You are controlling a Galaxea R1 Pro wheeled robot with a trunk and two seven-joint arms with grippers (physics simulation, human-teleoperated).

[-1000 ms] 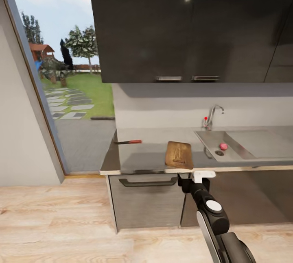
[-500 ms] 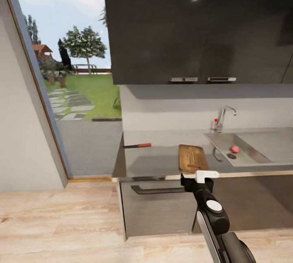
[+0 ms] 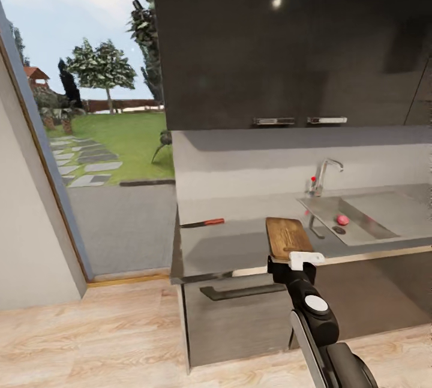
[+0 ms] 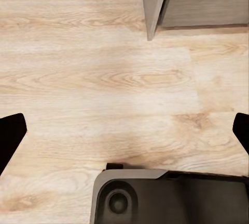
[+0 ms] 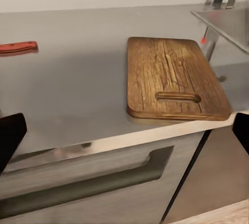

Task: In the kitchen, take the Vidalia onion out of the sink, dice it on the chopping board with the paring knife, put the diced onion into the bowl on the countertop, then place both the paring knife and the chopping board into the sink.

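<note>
The dark brown chopping board lies at the front edge of the glossy grey countertop, slot handle toward me. The paring knife, with its red-orange handle, rests to the board's left. The pinkish Vidalia onion sits in the steel sink beside the drain, to the board's right. My right gripper hovers open just in front of the counter edge, facing the board. My left gripper is open over the wooden floor. The bowl is out of view.
A curved chrome tap with a red knob stands behind the sink. Dark wall cabinets hang above the counter. A drawer front with a long handle sits below it. At the left, a tall glass opening shows a garden.
The whole picture has shifted, so the camera has moved; the counter now looks slightly nearer. The right arm keeps its pose in the view. Knife, board and onion lie as before.
</note>
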